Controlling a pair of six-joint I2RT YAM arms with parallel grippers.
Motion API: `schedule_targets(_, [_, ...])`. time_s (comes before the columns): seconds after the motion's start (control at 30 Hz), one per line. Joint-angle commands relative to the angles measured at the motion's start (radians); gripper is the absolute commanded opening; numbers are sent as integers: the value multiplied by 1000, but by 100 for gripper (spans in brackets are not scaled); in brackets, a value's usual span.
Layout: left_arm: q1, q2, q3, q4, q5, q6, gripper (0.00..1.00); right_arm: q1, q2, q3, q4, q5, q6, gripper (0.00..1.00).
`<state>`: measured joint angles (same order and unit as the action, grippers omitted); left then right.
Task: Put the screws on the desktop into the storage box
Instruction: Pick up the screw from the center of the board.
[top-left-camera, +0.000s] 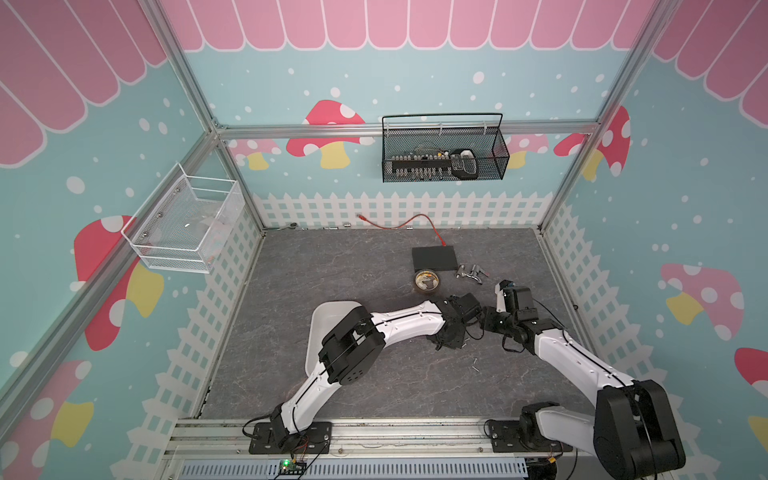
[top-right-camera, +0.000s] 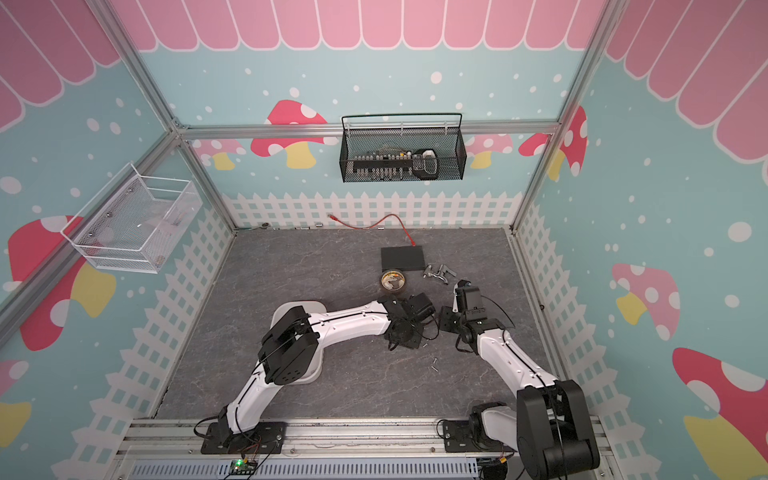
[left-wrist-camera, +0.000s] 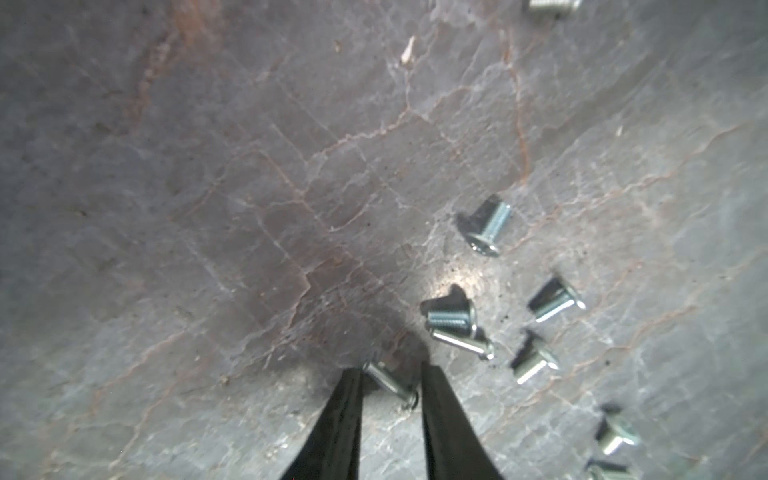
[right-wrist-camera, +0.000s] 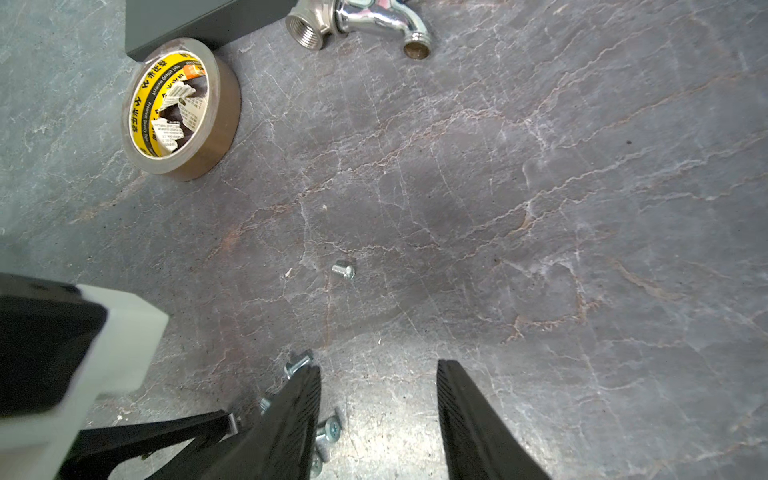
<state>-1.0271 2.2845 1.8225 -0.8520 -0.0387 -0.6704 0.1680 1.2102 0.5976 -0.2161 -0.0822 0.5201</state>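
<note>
Several small silver screws (left-wrist-camera: 486, 228) lie scattered on the dark grey desktop (left-wrist-camera: 249, 187). My left gripper (left-wrist-camera: 390, 372) is down at the desktop, its jaws narrowed on one screw (left-wrist-camera: 388, 382) that bridges the gap between the fingertips. The right gripper (right-wrist-camera: 378, 365) hovers open just beside it, empty, with a few screws (right-wrist-camera: 328, 430) by one finger and a lone screw (right-wrist-camera: 343, 271) ahead. In both top views the white storage box (top-left-camera: 328, 318) (top-right-camera: 286, 308) sits left of the grippers, mostly hidden under my left arm. Two more screws (top-left-camera: 473, 368) lie nearer the front.
A brown tape roll (right-wrist-camera: 178, 108), a flat black box (top-left-camera: 434, 257) and a chrome tap fitting (right-wrist-camera: 361, 20) sit behind the grippers. A red cable (top-left-camera: 415, 220) runs along the back wall. A black wire basket (top-left-camera: 444, 158) and a white one (top-left-camera: 187, 224) hang on the walls.
</note>
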Motion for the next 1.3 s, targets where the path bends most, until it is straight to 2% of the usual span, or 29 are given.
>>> schedule_targets(0.0, [-13,70,-1,-77,-13,26,24,-7,-4,-8,10,-16,-12,51])
schedule_targets(0.2, [-19,49,-28,-103,-23,47,18,-7,-8,-10,15,-30,-12,51])
schedule_targets(0.43, [-19,20,-83,-139,-46,92,0,-7,-21,-17,17,-44,-12,51])
schedule_targets(0.77, [-11,32,-91,-185,-56,143,0,-7,-27,-22,18,-56,-12,51])
schedule_targets(0.8, [-11,33,-89,-188,-55,148,4,-6,-26,-22,18,-56,-12,51])
schedule_targets(0.83, [-10,36,-88,-191,-45,153,14,-6,-26,-23,20,-57,-12,51])
schedule_targets(0.87, [-11,40,-83,-197,-35,162,19,-7,-26,-22,20,-59,-12,51])
schedule_targets(0.93, [-11,52,-70,-218,-28,174,22,-6,-24,-23,20,-60,-12,51])
schedule_targets(1.1, [-11,81,-41,-267,-38,188,20,-7,-22,-24,23,-67,-12,51])
schedule_targets(1.27, [-11,115,-8,-282,-22,203,8,-6,-21,-25,24,-71,-14,51])
